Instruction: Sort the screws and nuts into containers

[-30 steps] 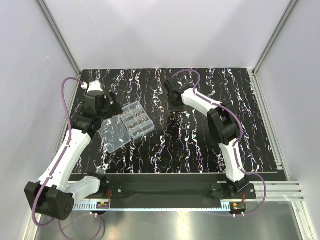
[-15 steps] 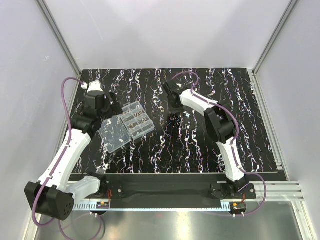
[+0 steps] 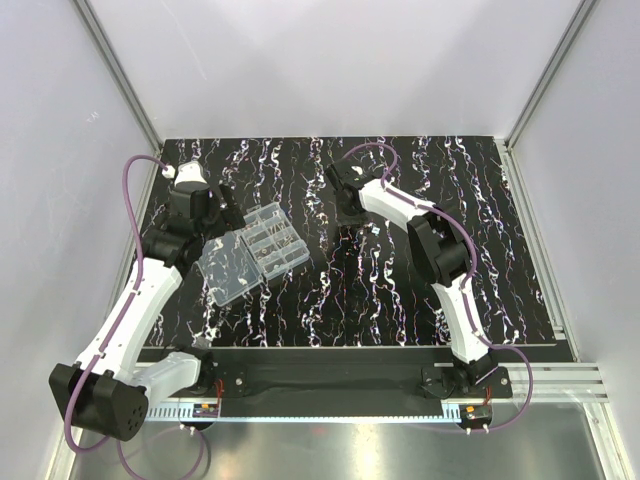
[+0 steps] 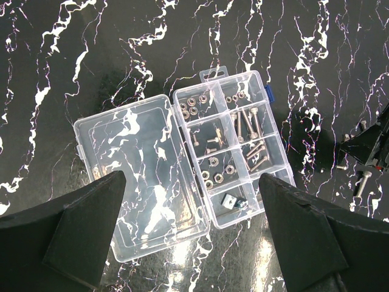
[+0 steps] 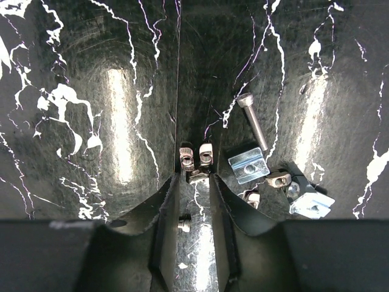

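The clear organiser box (image 4: 234,146) lies open, its flat lid (image 4: 137,182) folded out to the left. Its containers hold screws (image 4: 252,125) and nuts (image 4: 217,175). My left gripper (image 4: 191,182) hangs open and wide above the box, touching nothing. My right gripper (image 5: 194,177) is down on the tabletop with its jaws a narrow gap apart. A small silvery piece (image 5: 198,177) lies loose between its tips. Two nuts (image 5: 205,154) sit just ahead and a tiny screw (image 5: 184,224) lies further back in the gap. From above, the right gripper (image 3: 350,203) is right of the box (image 3: 270,240).
Right of the right fingers lie a long screw (image 5: 255,120), a flat silvery block nut (image 5: 248,165) and several more loose pieces (image 5: 278,179). This pile (image 3: 370,229) sits mid-table. The table's back edge (image 3: 330,140) and side walls are well away.
The right gripper has shifted slightly toward the back left over the loose pile, and its jaws narrowed a little. The left arm and box have not moved.
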Action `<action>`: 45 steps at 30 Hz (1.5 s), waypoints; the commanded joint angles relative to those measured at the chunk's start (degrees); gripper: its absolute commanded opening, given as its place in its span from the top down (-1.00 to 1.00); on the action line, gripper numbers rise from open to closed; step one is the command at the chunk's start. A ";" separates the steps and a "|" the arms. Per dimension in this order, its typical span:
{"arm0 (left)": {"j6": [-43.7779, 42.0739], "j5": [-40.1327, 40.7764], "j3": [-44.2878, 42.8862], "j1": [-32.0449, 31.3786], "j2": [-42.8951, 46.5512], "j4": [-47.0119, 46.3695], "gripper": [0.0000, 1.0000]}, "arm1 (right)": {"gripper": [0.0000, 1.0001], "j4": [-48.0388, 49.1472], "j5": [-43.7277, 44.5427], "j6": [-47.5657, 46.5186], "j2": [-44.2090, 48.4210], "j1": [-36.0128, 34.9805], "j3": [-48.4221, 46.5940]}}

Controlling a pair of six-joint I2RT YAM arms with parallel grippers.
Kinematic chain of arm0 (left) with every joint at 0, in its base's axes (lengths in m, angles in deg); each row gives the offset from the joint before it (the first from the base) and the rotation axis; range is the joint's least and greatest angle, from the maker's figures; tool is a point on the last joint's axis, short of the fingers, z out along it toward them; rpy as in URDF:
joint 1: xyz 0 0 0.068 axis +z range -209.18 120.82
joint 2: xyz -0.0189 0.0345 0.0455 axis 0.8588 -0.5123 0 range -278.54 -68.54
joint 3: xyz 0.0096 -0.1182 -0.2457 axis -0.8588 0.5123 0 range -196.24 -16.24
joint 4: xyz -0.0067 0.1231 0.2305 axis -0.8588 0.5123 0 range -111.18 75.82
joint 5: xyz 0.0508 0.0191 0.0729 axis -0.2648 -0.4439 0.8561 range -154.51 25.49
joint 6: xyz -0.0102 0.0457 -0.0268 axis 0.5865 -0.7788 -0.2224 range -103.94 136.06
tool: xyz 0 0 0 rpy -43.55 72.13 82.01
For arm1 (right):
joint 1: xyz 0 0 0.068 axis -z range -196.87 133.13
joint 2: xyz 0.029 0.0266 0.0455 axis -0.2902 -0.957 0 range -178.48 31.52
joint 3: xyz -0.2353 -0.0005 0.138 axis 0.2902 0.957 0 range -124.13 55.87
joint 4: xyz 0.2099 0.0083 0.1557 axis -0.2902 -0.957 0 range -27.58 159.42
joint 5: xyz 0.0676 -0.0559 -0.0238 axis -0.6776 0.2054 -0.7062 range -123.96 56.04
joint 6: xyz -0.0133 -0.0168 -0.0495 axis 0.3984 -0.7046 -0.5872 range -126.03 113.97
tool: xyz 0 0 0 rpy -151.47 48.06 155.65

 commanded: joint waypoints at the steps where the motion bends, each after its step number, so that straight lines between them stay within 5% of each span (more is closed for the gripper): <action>1: -0.51 1.34 0.43 0.20 -0.09 -1.61 -0.98 | 0.37 0.68 2.09 -0.28 -1.72 -0.03 -1.18; 25: -0.34 0.64 0.43 0.46 -0.53 -1.79 -0.98 | 1.00 -0.81 3.32 -0.72 0.21 0.06 0.92; 37: -0.42 0.46 0.34 0.64 -0.09 -1.79 -0.98 | 1.00 3.05 -4.84 -0.02 13.30 -0.73 7.17; 45: -0.34 0.72 0.43 0.55 0.35 -1.62 -0.98 | 1.00 3.58 -10.47 -0.46 11.03 -8.19 1.64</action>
